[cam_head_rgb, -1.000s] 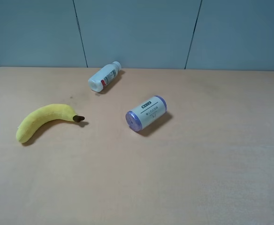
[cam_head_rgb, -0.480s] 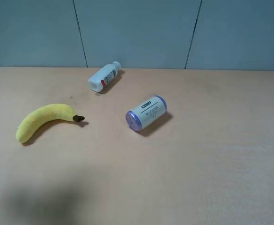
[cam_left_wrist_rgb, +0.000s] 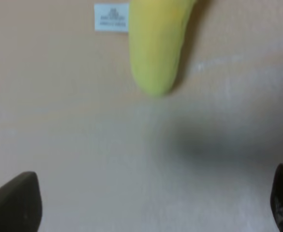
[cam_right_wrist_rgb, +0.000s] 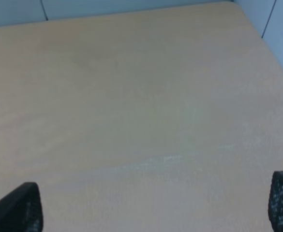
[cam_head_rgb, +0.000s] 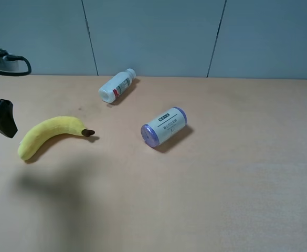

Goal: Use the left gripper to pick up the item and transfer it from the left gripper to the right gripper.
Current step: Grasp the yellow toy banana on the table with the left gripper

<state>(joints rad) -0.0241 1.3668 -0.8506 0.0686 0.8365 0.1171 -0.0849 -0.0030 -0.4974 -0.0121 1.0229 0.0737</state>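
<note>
The banana (cam_head_rgb: 49,133) lies on its side on the left part of the desk (cam_head_rgb: 221,184), its dark stem tip pointing toward the purple-ended can (cam_head_rgb: 163,127). The left tool (cam_left_wrist_rgb: 148,203) hangs just off the banana's blunt end, jaws spread wide, holding nothing. The right tool (cam_right_wrist_rgb: 149,205) is likewise wide open and empty above the desk.

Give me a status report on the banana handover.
Left tool open, banana ahead, not between its jaws. Right tool open, empty, over table. Banana flat on table, ungripped. Bottle and can lie clear of it.
</note>
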